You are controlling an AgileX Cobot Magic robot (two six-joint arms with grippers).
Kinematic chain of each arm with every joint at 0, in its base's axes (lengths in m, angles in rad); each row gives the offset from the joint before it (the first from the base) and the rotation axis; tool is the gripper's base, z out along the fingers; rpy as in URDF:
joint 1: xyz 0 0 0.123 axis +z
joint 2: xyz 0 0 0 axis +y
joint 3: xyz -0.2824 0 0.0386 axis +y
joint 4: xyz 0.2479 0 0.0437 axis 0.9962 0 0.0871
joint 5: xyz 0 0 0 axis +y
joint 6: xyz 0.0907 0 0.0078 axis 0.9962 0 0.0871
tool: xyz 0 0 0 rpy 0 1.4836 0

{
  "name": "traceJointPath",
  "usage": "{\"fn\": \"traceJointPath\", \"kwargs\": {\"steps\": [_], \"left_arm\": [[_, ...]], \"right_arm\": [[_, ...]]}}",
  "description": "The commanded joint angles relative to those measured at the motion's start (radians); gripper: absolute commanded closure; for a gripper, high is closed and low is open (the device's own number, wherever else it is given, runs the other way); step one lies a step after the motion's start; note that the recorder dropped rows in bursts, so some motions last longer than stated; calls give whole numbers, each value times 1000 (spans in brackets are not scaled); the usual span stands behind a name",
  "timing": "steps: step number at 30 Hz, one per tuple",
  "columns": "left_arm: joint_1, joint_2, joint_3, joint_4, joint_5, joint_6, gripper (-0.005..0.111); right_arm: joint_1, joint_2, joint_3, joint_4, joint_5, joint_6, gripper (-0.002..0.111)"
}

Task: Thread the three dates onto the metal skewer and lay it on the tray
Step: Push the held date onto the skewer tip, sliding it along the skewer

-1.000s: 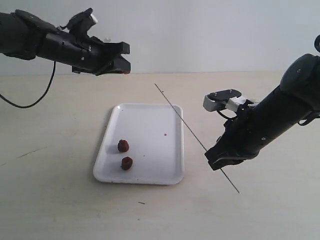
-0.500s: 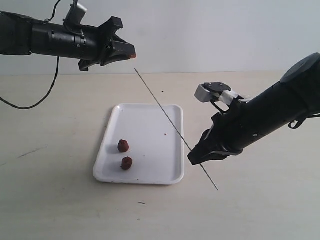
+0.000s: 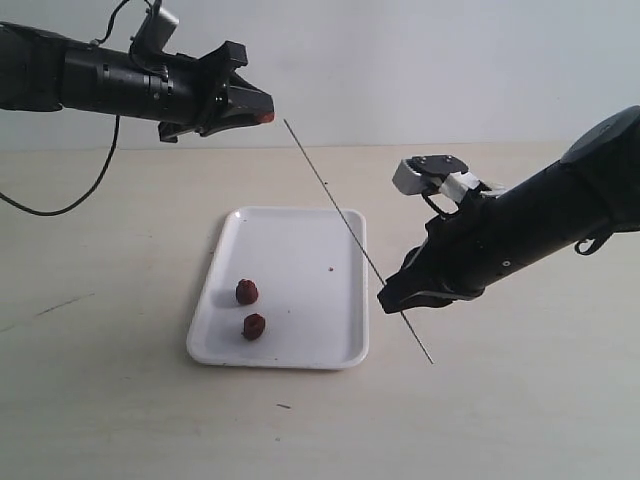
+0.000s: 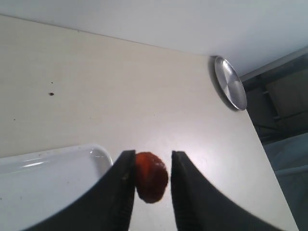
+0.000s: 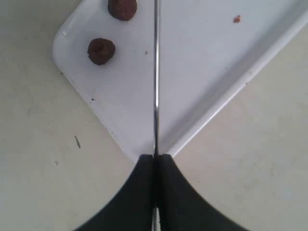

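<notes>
Now, L gripper [image 3: 258, 108] pinches 1 date [image 4: 151, 176] betw. its fingers, in the air beyond the tray's [image 3: 300, 235] far edge. R gripper [image 3: 395, 300], pressed tight on the 1 metal skewer [image 3: 340, 212], sits just off the tray's right edge. Skewer's long axis runs diagonal: tip up toward the held date, small gap apart; tail down past the tray's near right corner. 2 other dates [image 3: 246, 291] lie in the tray's near left part. Its right half is bare but for 1 red crumb [image 3: 331, 269].

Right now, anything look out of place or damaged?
Nothing serious. A tiny red crumb sits loose on the tray, and a dark fleck lies on the table beside it. No spill or damage visible.
</notes>
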Motion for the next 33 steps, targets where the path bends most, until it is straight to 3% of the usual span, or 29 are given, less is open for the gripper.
{"fn": "traceJointPath", "kwargs": {"steps": [1,17,24,33], "left_arm": [[2,-10,-3,-2,20,9,75],[2,-10,-3,-2,22,11,76],[2,-10,-3,-2,22,11,100],[2,-10,-3,-2,22,11,91]], "right_arm": [[-4,-1,-8,16,-6,-13,108],[-4,-1,-8,23,47,-32,108],[-4,-1,-8,20,45,-32,108],[-4,-1,-8,-30,47,-5,108]]}}
